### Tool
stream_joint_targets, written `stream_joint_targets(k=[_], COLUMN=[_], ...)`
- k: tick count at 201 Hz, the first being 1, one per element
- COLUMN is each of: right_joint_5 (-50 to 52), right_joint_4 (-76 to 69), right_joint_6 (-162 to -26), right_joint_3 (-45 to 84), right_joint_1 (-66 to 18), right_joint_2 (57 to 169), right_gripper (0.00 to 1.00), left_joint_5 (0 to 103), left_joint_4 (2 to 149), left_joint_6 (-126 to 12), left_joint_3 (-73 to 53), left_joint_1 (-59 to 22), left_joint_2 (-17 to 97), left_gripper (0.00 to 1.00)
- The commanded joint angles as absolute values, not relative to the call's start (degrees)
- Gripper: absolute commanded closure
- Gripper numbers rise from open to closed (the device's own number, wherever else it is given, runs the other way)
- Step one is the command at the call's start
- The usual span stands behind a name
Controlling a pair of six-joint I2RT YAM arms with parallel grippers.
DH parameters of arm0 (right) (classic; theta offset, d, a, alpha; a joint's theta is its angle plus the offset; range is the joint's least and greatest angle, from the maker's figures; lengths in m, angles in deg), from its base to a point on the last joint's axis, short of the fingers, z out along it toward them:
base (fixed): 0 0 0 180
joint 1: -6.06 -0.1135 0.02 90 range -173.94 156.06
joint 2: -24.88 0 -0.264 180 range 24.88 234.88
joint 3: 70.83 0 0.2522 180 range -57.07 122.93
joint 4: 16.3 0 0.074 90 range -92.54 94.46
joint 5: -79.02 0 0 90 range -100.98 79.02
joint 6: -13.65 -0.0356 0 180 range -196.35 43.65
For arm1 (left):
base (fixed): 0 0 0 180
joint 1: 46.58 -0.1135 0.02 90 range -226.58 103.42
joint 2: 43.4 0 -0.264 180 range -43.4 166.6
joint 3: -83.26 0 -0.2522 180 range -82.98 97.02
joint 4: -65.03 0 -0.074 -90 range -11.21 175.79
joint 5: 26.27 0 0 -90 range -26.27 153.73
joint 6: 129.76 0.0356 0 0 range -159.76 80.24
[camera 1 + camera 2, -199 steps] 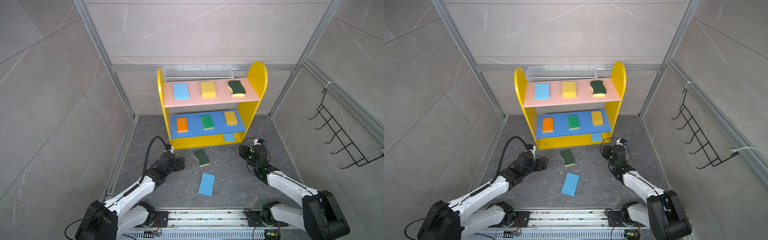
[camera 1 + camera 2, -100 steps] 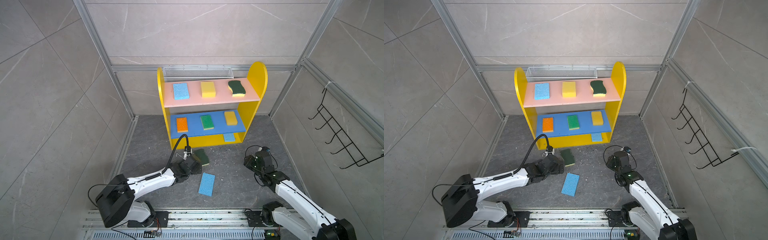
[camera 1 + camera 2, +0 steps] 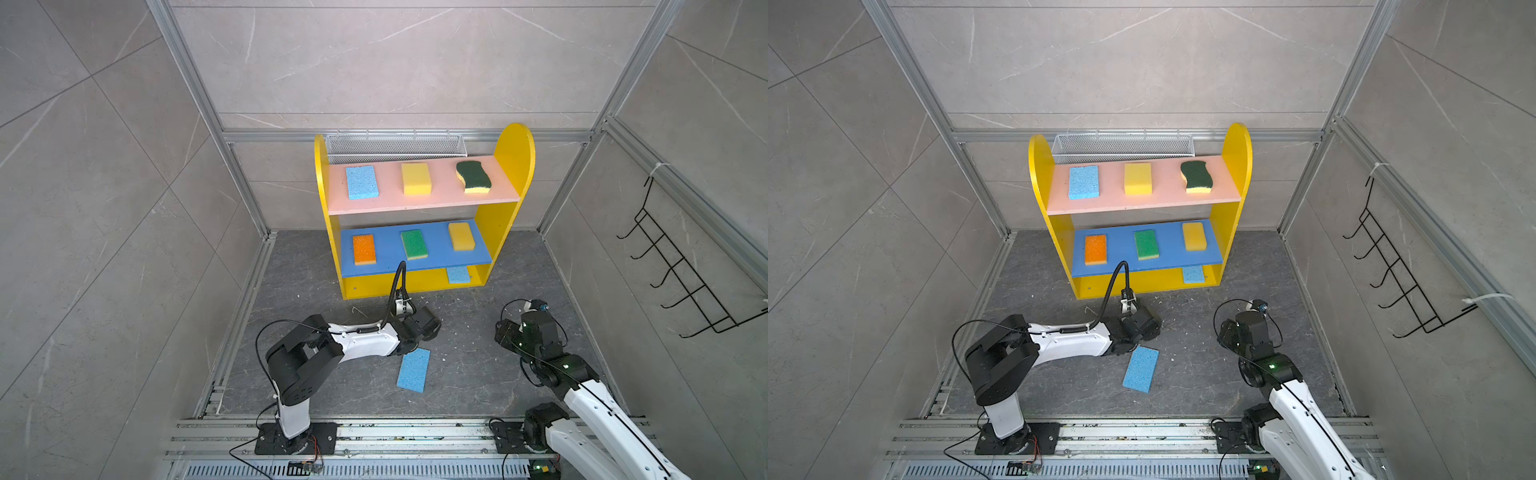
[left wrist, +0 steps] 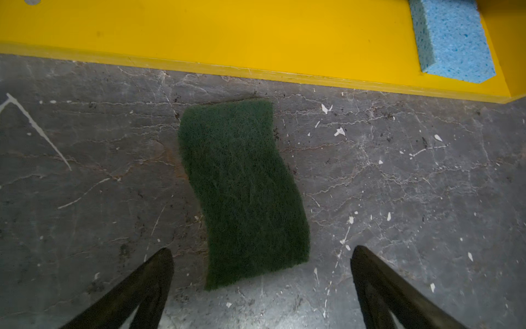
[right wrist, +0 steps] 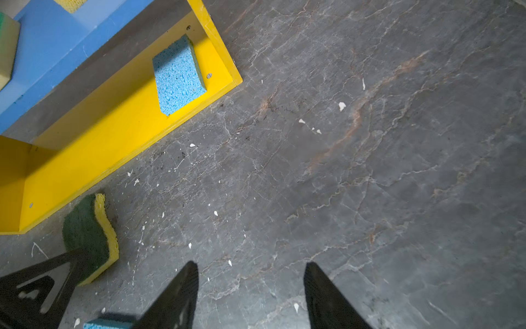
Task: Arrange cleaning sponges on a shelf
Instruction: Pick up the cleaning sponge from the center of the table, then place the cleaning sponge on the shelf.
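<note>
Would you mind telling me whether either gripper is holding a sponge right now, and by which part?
Nothing is held. The left gripper stands open over the wavy green sponge on the floor; the right gripper is open over bare floor.

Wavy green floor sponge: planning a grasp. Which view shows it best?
Left wrist: the wavy green sponge shows whole, from above. Right wrist shows its side, partly covered. In both top views the left arm hides it.

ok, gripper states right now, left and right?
Left gripper: open, empty, over the wavy green sponge.
Right gripper: open, empty, only floor beneath it.
</note>
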State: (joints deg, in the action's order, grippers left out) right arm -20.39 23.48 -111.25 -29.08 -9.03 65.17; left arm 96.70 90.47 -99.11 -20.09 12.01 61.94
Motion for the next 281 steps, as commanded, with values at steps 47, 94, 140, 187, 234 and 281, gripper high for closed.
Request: stream_joint_targets(k=[47, 94, 140, 187, 234, 281], right_joint_5=[-20.44, -21.34, -23.09, -24.68, -24.77, -24.91], right_joint_4=[26.18, 27.49, 28.72, 28.75, 28.90, 29.97], right_joint_6=[-110.45, -110.16, -109.75, -109.83, -109.95, -109.31], right_joint_3=[-28.07, -28.50, -27.94, -27.17, -26.83, -27.00], right_joint_1=[-9.34, -9.36, -9.33, -9.29, -9.39, -9.33], right_joint_2=[63.22, 61.54, 60.99, 62.29, 62.08, 60.65], right_gripper=[0.36, 0.35, 0.35, 0.34, 0.35, 0.34], left_joint_5=[99.10, 99.85, 99.94, 98.36, 100.85, 100.99], left_joint_4=[96.12, 94.67, 89.72, 79.01, 74.49, 72.56], left_joint_6=[-104.68, -99.55, -94.60, -81.84, -76.95, -77.00], left_joint_3=[-16.31, -13.03, -14.80, -15.29, -10.89, -7.61], left_joint_1=[12.33, 12.42, 12.48, 12.10, 10.05, 6.83], left_joint_2=[66.55, 69.97, 68.93, 67.65, 70.40, 73.51], left_gripper=[0.03, 0.13, 0.44, 0.38, 0.35, 0.35])
